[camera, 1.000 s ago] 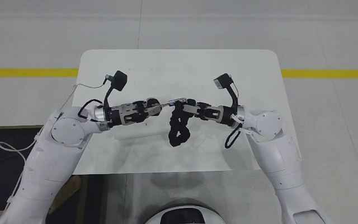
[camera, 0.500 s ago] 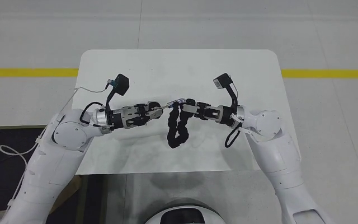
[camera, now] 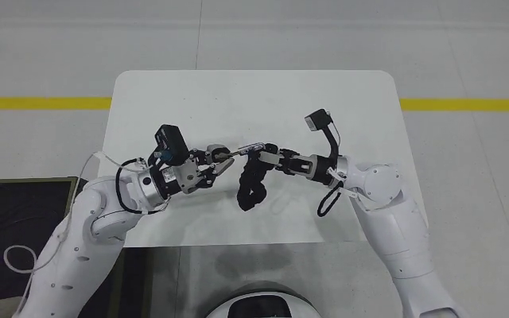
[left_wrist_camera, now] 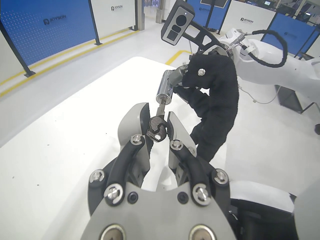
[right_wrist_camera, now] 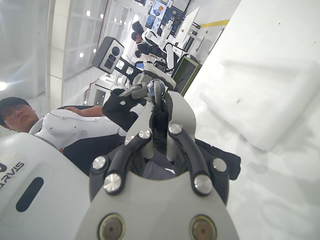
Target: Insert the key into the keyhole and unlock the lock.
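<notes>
The left hand [left_wrist_camera: 158, 116] is clenched on the key [left_wrist_camera: 156, 129], whose blade looks seated in the lock [left_wrist_camera: 165, 88]. The right hand [right_wrist_camera: 160, 106] grips that lock from 3 o'clock, above the bench [camera: 318, 103] middle. Insertion seems done; the unlocking turn remains.

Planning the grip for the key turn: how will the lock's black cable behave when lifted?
Probably floppy: the black cable sags in a loop from the right pincer instead of holding a shape, so it may swing. Its knitted-looking sleeve likely resists slipping.
</notes>
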`<state>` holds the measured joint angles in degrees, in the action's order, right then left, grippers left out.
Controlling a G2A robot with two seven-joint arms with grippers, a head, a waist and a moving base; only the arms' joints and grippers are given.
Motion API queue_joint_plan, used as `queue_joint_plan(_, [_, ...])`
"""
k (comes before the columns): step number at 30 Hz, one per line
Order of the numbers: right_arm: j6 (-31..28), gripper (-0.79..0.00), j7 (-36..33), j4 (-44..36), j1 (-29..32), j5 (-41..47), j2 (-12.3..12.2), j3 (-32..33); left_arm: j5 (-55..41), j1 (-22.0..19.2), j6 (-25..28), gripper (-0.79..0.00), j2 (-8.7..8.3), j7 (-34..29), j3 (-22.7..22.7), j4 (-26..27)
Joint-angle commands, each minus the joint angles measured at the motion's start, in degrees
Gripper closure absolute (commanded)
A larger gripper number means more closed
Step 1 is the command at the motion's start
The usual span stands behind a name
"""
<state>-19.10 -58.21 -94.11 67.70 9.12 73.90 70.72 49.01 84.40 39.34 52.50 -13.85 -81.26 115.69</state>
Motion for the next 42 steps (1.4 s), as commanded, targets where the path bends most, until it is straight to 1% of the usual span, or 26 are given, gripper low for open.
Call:
queue_joint_plan(1, [0.0, 0.0, 0.0, 0.1, -0.1, 0.1, 0.0, -0.2, 1.4, 0.7, 0.5, 0.0, 0.18, 2.6, 0.1, -0.4])
queue_joint_plan(3, [-0.1, 0.0, 0.0, 0.2, -0.2, 0.1, -0.1, -0.3, 2.0, 1.1, 0.3, 0.0, 0.33, 3.7, 0.0, -0.8])
queue_joint_plan(5, [0.0, 0.0, -0.1, 0.3, -0.2, 0.1, -0.2, -0.4, 0.8, 1.2, 1.1, 0.0, 0.43, 3.3, 0.3, -1.3])
queue_joint_plan(7, [0.0, 0.0, -0.2, 0.3, -0.2, 0.1, -0.3, -0.4, -3.7, 1.1, 2.1, 0.0, 0.57, 2.6, 0.6, -2.6])
queue_joint_plan(8, [0.0, 0.0, -0.2, 0.3, -0.2, 0.1, -0.3, -0.4, -5.3, 0.9, 2.4, -0.339, 0.58, 1.9, 0.6, -3.0])
queue_joint_plan(9, [0.1, 0.0, -0.3, 0.2, -0.2, 0.2, -0.4, -0.4, -8.1, 0.4, 2.9, -0.785, 0.59, 0.5, 0.5, -3.6])
queue_joint_plan(13, [0.1, 0.0, -0.8, 0.0, 0.0, 1.1, -0.6, -0.3, -19.5, -0.6, 4.8, -0.785, 0.59, -3.9, 1.3, -5.8])
queue_joint_plan(14, [0.1, 0.0, -0.9, 0.0, 0.0, 1.5, -0.6, -0.3, -23.9, -1.4, 4.9, -0.785, 0.49, -6.4, 1.3, -6.8])
queue_joint_plan(16, [-0.1, 0.0, -0.8, 0.0, 0.2, 1.4, -0.7, -0.2, -27.1, -2.4, 4.8, -0.785, 0.37, -8.9, 0.8, -7.8])
queue_joint_plan(19, [0.0, 0.0, -0.7, 0.1, 0.3, 1.6, -0.8, -0.2, -39.0, -3.0, 5.4, -0.785, 0.36, -13.0, 2.2, -10.8])
queue_joint_plan(20, [0.0, 0.0, -0.7, 0.1, 0.4, 1.7, -0.9, -0.2, -44.1, -3.5, 5.0, -0.785, 0.3, -15.2, 2.7, -12.1])
queue_joint_plan(21, [-0.1, 0.0, -0.7, 0.1, 0.5, 2.2, -0.9, -0.1, -50.6, -4.3, 3.2, -0.785, 0.2, -18.4, 3.2, -14.0])
queue_joint_plan(23, [-0.1, 0.0, -0.8, -0.2, 0.7, 2.4, -1.0, 0.0, -56.6, -5.7, 1.9, -0.785, 0.08, -23.2, 3.7, -15.3])
queue_joint_plan(28, [0.3, 0.0, -1.4, -0.8, 0.7, 3.4, -1.2, 0.2, -56.6, -5.7, 1.9, -0.785, 0.08, -23.2, 3.7, -15.3])
queue_joint_plan(33, [0.0, 0.0, -0.3, -1.0, 0.7, 3.4, -1.3, 0.4, -56.6, -5.7, 1.9, -0.785, 0.08, -23.2, 3.7, -15.3])
queue_joint_plan(34, [0.1, 0.0, -0.1, -1.0, 0.7, 3.4, -1.3, 0.4, -58.0, -4.6, 0.9, -0.785, 0.15, -23.4, 4.3, -14.9])
queue_joint_plan(35, [0.2, 0.0, 0.2, -0.9, 0.6, 3.5, -1.3, 0.4, -64.3, -3.5, -3.8, -0.785, 0.19, -26.1, 5.6, -14.2])
queue_joint_plan(36, [0.3, 0.0, 0.5, -0.7, 0.5, 3.5, -1.3, 0.4, -70.4, -3.7, -8.2, -0.785, 0.14, -29.6, 6.1, -14.1])
queue_joint_plan(37, [0.3, 0.0, 0.7, -0.7, 0.5, 3.4, -1.3, 0.3, -74.1, -4.2, -10.6, -0.785, 0.11, -31.9, 6.0, -14.4])
queue_joint_plan(38, [0.3, 0.0, 1.1, -0.7, 0.6, 3.1, -1.3, 0.3, -80.7, -5.0, -14.1, -0.785, 0.11, -36.4, 6.0, -15.2])
queue_joint_plan(39, [0.3, 0.0, 1.5, -0.8, 0.6, 2.7, -1.4, 0.4, -84.8, -5.5, -15.9, -0.73, 0.16, -40.1, 6.3, -15.9])
queue_joint_plan(40, [0.4, 0.0, 2.0, -0.9, 0.7, 2.1, -1.4, 0.4, -88.2, -6.0, -17.4, -0.702, 0.25, -43.2, 6.7, -16.8])
queue_joint_plan(41, [0.4, 0.0, 2.4, -1.0, 0.7, 1.5, -1.4, 0.3, -91.6, -6.4, -18.0, -0.64, 0.44, -45.1, 6.9, -17.6])
queue_joint_plan(42, [0.3, 0.0, 2.6, -1.0, 0.7, 1.3, -1.4, 0.2, -93.9, -6.7, -18.3, -0.523, 0.62, -46.9, 7.2, -18.5])
